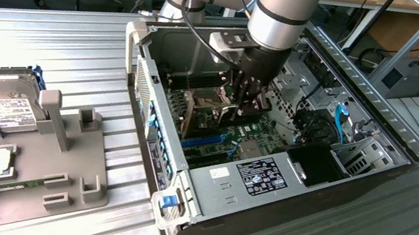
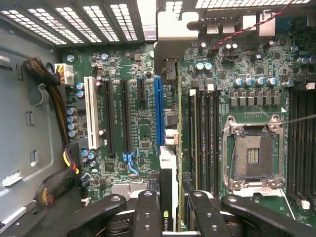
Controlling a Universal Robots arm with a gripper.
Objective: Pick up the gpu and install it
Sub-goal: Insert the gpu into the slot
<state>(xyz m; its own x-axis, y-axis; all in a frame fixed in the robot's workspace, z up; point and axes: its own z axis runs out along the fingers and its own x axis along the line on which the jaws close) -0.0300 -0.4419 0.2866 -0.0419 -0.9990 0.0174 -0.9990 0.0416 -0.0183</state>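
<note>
In the wrist view the gpu (image 2: pixel 169 192) stands edge-on between my two black fingers (image 2: pixel 148 212), which press on both of its faces. Its silver bracket (image 2: pixel 174 29) reaches the rear wall of the case. The card runs along the long blue slot (image 2: pixel 158 108) on the motherboard (image 2: pixel 133 64); whether it touches the slot is hidden by its own edge. In the exterior view my gripper (image 1: pixel 244 107) is lowered inside the open computer case (image 1: pixel 225 181), over the motherboard, with the dark gpu (image 1: pixel 230 115) in it.
A white slot (image 2: pixel 91 113) and black slots lie beside the blue one. The empty CPU socket (image 2: pixel 252 158) and memory slots are on the other side. Cable bundles (image 2: pixel 54 103) hang by the case wall. Outside, a grey holder (image 1: pixel 39 161) carries a hard drive (image 1: pixel 2 104).
</note>
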